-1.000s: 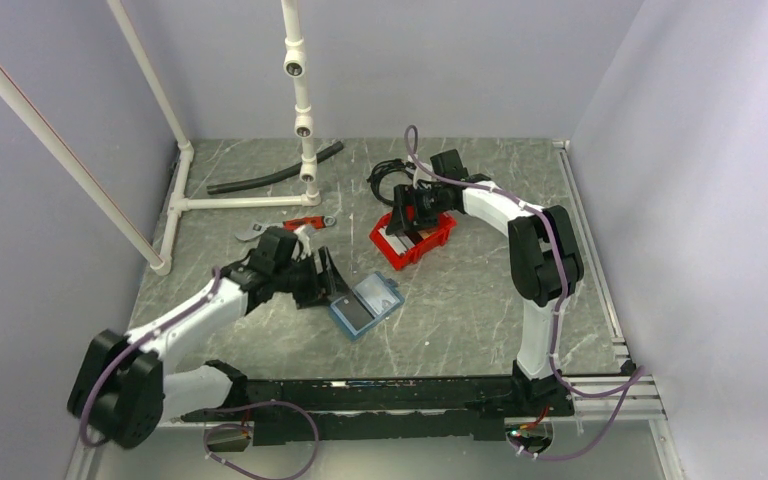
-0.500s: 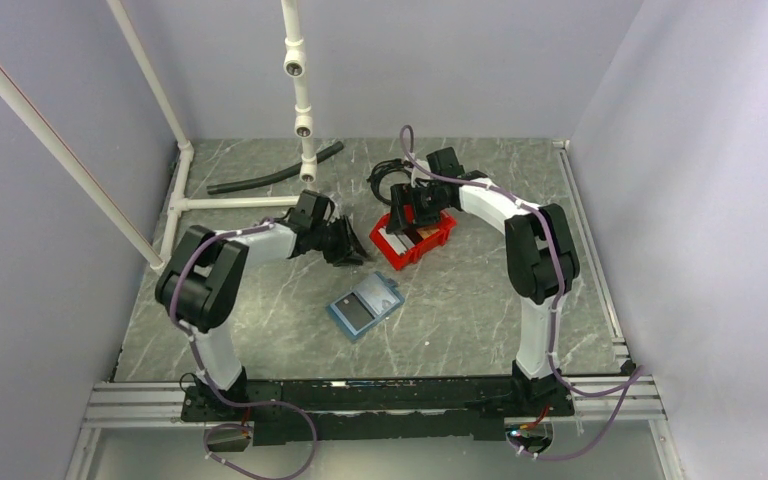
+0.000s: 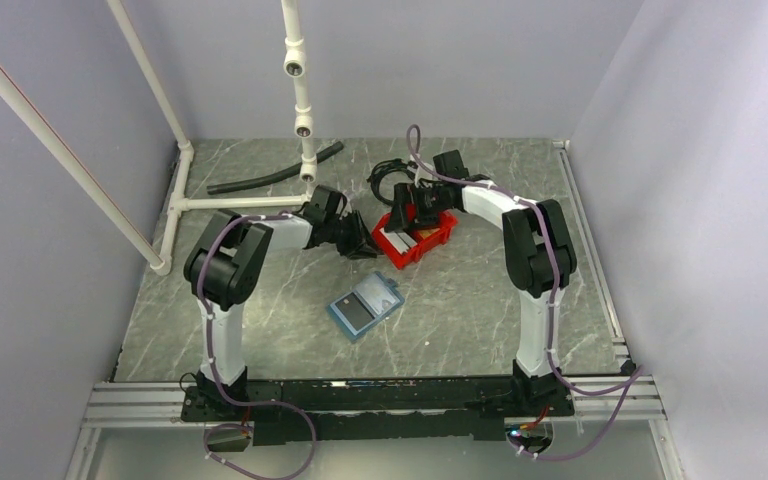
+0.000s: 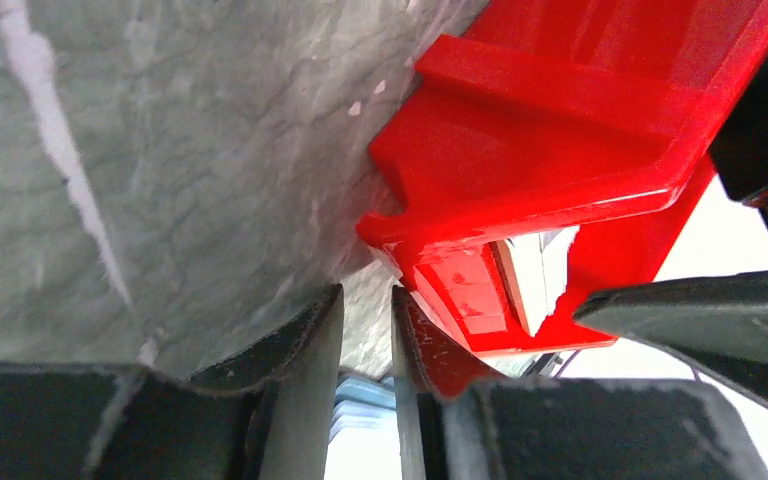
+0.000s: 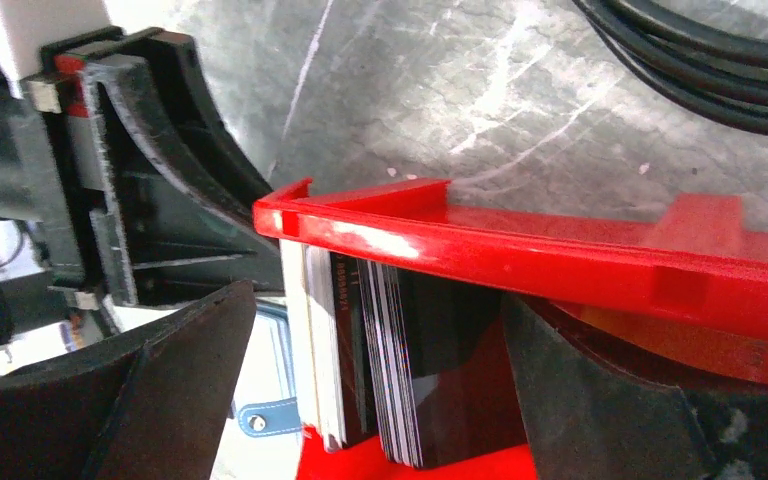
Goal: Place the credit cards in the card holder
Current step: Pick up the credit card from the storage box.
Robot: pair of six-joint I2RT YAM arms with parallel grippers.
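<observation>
Grey marbled counter (image 3: 480, 300), pale lilac walls around it. Your right pincer (image 3: 412, 212) hangs over the red bin (image 3: 438, 236) with its jaws spread wide, one to either side of the credit cards (image 5: 345, 350) — placed, I'd judge, to close on one. Your left pincer (image 4: 365, 300) sits low at the bin's corner, jaws a narrow slit with nothing between, likely to brace the bin. The cards stand on edge in a tight stack, pale-edged beside dark glossy ones. The card holder (image 3: 365, 305) — flat, blue — lies apart on the counter, nearer the arm bases.
</observation>
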